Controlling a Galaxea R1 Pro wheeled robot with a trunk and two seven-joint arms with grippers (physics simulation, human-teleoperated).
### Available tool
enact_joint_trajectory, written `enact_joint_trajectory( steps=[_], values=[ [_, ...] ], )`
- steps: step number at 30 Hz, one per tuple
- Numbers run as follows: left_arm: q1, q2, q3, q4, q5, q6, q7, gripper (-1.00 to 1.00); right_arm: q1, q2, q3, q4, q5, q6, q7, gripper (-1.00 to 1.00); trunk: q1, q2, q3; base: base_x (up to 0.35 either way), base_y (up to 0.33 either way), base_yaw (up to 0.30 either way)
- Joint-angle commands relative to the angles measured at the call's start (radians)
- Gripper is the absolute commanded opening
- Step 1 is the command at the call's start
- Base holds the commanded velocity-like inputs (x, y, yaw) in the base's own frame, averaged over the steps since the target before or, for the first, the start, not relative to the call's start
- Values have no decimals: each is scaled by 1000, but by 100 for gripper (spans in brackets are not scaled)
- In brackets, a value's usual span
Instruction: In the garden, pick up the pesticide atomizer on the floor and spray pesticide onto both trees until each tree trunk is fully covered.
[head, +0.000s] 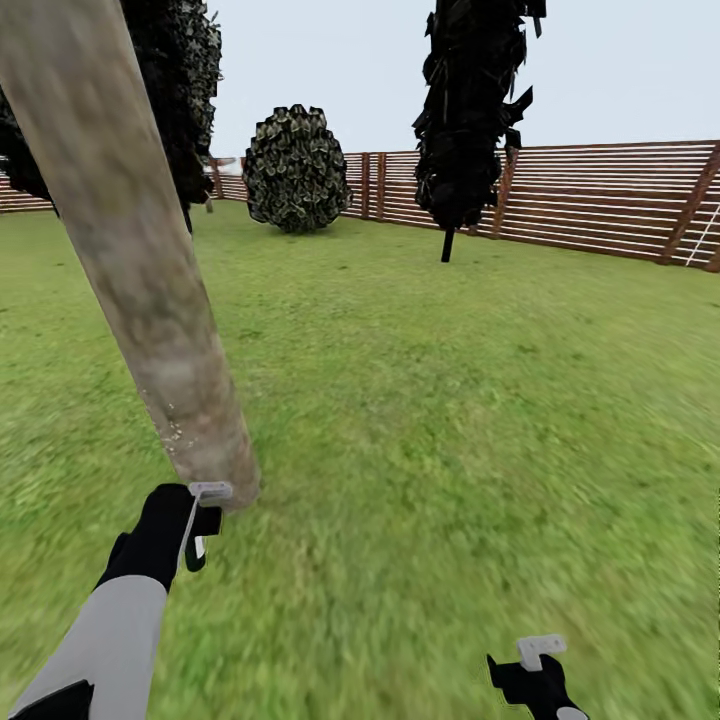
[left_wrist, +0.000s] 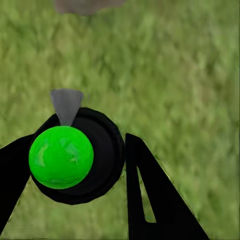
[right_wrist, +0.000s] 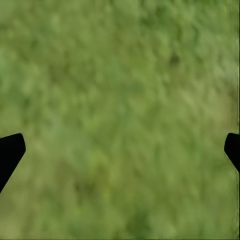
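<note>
The spraying step is in hand. The left gripper (head: 196, 528) has its jaws closed around the pesticide atomizer (left_wrist: 75, 155), carried low at the base of the nearest tree trunk (head: 140, 270), with the grey nozzle a little short of the bark. In the left wrist view the bottle is a round dark body with a glossy bright green cap on top and a grey wedge-shaped nozzle (left_wrist: 66, 104) pointing over the grass (left_wrist: 180, 75). The trunk is a thick, smooth, pale beige column with blotchy mottling; a few pale specks low on it may be spray, though that is hard to tell. The right gripper (head: 537, 670) hangs with jaws wide apart and empty over the blurry green lawn. Next, the nozzle probably needs aiming squarely at the bark and sweeping upward, since most of the trunk looks bare.
</note>
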Motion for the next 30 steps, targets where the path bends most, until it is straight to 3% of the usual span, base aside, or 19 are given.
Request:
enact_joint_trajectory(
  steps=[1, 3, 4, 6, 8, 11, 13, 14, 15, 16, 18, 24, 27, 30],
  values=[
    [1, 93, 10, 0, 4, 5, -8, -100, -1, -2, -5, 2, 10, -3, -1, 100, 0, 0, -1, 152, -264, 0],
    [1, 96, 6, 1, 7, 6, -8, -100, -1, -2, -5, 2, 10, -3, -1, 100, 0, 0, -1, 153, -263, 0],
    [1, 80, 2, 1, 7, 6, -8, -100, -1, -2, -5, 2, 10, -3, -1, 100, 0, 0, -1, 162, -257, 0],
    [-6, 16, -2, -1, 5, 6, -7, -100, -1, -4, -5, 2, 10, -3, -1, 100, 0, 0, -1, 171, -248, 0],
    [-8, -3, -2, -2, 5, 7, -6, -100, -1, -4, -5, 2, 10, -3, -1, 100, 0, 0, -1, 176, -244, 0],
    [-9, 1, 4, -4, 3, 7, -6, -100, -1, -4, -5, 2, 10, -2, -1, 100, 0, 0, -1, 177, -243, 0],
    [-2, 39, 9, -29, 2, 7, -7, -100, -1, -4, -5, 2, 10, -3, -1, 100, 0, 0, -1, 186, -237, 0],
    [2, 73, 10, -45, 2, 8, -7, -100, -1, -4, -5, 2, 10, -3, -1, 100, 0, 0, -1, 189, -234, 0],
    [3, 85, 12, -49, 2, 8, -7, -100, -1, -3, -6, 1, 10, -3, -1, 100, 0, 0, -1, 190, -234, 17],
    [4, 105, 33, -54, 2, 8, -9, -100, -1, -3, -6, 0, 10, -3, -2, 100, 0, 0, -1, 191, -234, 163],
    [4, 112, 50, -56, 2, 7, -9, -100, -1, -2, -6, 0, 10, -3, -2, 100, 0, 0, -1, 163, -208, 233],
    [4, 93, 44, -47, 4, 6, -10, -100, -1, -2, -5, 0, 10, -3, -2, 100, 0, 0, -1, 32, -42, 271],
    [-4, 36, 34, -48, 4, 7, -8, -100, -1, -2, -5, 0, 10, -3, -2, 100, 0, 0, -1, 1, -2, 278],
    [-11, 7, 32, -49, 4, 13, -7, -100, -1, -2, -5, 0, 10, -3, -2, 100, 0, 0, -1, 0, 0, 278]
  ],
)
